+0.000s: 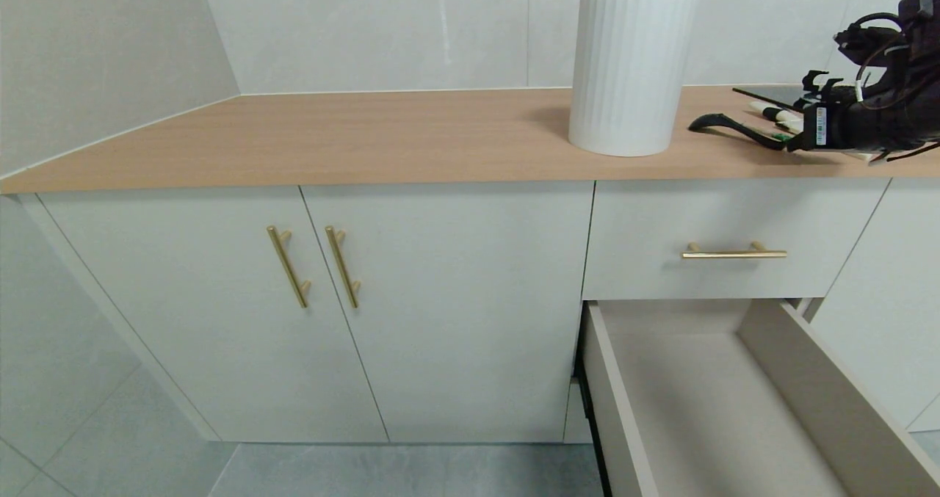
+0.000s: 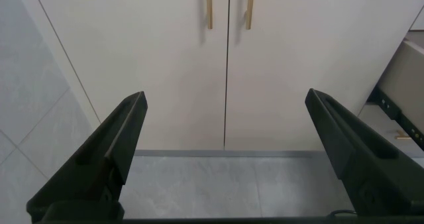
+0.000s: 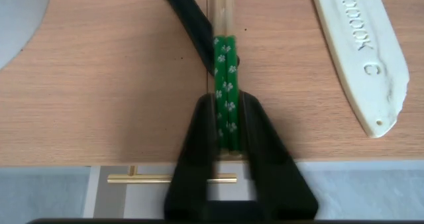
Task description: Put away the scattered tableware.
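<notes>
A pair of chopsticks [image 3: 225, 58] with green patterned ends lies on the wooden countertop [image 1: 367, 137], and my right gripper [image 3: 225, 108] is shut on them near the counter's front edge. In the head view my right gripper [image 1: 797, 141] sits at the far right of the counter. A black utensil handle [image 3: 189, 25] lies just beside the chopsticks, curving left toward the white container [image 1: 723, 124]. A white flat utensil [image 3: 361, 52] lies apart on the other side. My left gripper [image 2: 225, 158] hangs open before the cabinet doors, low near the floor, holding nothing.
A tall white ribbed container [image 1: 628, 71] stands on the counter left of the utensils. Below them a drawer [image 1: 609, 394] is pulled open with nothing inside. A dark flat panel [image 1: 771, 95] lies behind the utensils. Two cabinet doors [image 1: 316, 313] with gold handles are closed.
</notes>
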`<state>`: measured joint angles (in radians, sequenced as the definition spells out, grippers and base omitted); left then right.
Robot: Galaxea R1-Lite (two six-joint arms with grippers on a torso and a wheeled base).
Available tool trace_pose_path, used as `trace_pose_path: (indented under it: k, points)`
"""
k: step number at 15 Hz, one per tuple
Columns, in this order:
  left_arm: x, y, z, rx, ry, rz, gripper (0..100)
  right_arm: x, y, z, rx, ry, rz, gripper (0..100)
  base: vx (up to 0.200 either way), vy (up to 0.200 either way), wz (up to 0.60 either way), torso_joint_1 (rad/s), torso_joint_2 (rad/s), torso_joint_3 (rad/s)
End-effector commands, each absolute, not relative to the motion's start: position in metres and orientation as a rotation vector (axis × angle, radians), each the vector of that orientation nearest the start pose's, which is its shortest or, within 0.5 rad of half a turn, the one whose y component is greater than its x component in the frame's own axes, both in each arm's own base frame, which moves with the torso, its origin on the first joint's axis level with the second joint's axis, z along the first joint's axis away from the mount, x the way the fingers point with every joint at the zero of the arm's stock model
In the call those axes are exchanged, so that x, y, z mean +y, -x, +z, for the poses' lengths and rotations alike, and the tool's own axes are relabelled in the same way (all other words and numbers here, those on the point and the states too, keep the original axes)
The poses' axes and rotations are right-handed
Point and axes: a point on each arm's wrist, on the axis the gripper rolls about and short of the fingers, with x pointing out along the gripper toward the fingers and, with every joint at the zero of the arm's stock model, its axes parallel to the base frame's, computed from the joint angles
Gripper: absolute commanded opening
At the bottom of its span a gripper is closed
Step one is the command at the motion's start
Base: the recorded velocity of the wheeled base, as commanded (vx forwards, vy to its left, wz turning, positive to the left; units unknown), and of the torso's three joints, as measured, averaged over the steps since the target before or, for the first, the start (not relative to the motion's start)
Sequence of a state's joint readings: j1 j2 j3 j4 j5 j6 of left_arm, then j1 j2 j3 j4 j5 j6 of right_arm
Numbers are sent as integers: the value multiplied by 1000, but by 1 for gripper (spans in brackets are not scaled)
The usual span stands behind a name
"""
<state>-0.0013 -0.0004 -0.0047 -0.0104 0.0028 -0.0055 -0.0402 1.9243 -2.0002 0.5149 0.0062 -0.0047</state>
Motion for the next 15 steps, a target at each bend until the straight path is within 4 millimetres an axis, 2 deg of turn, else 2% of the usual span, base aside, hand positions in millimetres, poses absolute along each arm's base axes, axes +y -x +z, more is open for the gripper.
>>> trace_pose_path:
  k: [1,5,8,10,12,13,15]
  points:
    - [0,23,78,-15,6,1,100,-14,-364,328,436,-4,-32,0,0,0,0,0,0,0]
    - [0,23,78,-15,6,1,100,-14,-358,334,411,-5,-31,0,0,0,0,0,0,0]
    - [0,23,78,-15,6,1,100,-13,-338,355,348,-7,-30,0,0,0,0,0,0,0]
    - [0,23,78,-15,6,1,100,-11,-293,392,243,-6,-24,0,0,0,0,0,0,0]
    - [0,23,78,-15,6,1,100,-9,-248,416,166,-6,-20,0,0,0,0,0,0,0]
    - [0,23,78,-15,6,1,100,-8,-226,422,141,-6,-20,0,0,0,0,0,0,0]
    - [0,23,78,-15,6,1,100,-6,-189,420,133,-6,8,0,0,0,0,0,0,0]
